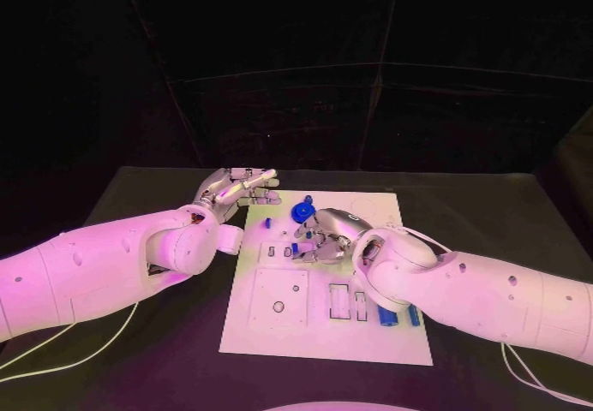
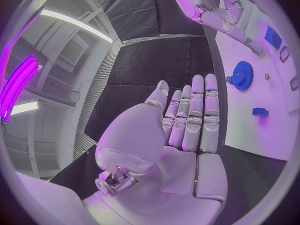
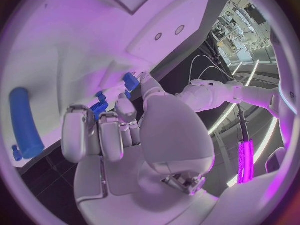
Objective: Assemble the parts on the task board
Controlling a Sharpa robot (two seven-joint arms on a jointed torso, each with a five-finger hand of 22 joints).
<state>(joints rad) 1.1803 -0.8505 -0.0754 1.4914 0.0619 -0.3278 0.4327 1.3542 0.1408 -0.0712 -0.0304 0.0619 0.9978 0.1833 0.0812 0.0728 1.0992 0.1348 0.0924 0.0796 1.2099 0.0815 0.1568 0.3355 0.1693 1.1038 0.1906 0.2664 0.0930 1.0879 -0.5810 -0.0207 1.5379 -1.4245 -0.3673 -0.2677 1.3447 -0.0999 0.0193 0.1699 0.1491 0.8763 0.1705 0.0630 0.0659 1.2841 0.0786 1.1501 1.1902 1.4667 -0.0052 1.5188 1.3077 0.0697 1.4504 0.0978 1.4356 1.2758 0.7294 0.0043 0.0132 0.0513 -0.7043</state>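
Head view: my right hand (image 1: 324, 238) sits low over the middle of the task board (image 1: 371, 342), fingers curled down among small blue parts (image 1: 301, 229) — whether it pinches one I cannot tell, the hand hides its own fingertips. The left hand (image 1: 235, 190) hovers at the board's far left corner, fingers straight and apart, holding nothing. The blue gear (image 1: 302, 210) stands just beyond the right hand, and blue cylinders (image 1: 393, 317) lie at the board's near right edge, right beside my right wrist. Risk here: I'm working blind under the palm, so a part could go in tilted or get knocked aside. Left wrist view: the flat empty palm (image 2: 178, 135) faces the board edge, with the gear (image 2: 242, 75) and a small blue block (image 2: 260, 112) nearby; a sweep inward could bump them. Right wrist view: the fingers (image 3: 100, 130) are bent close to the board beside a small blue piece (image 3: 130, 80), contact unclear — a loose hold could drop it. A long blue cylinder (image 3: 24, 122) lies close by the hand's side and might roll if nudged.
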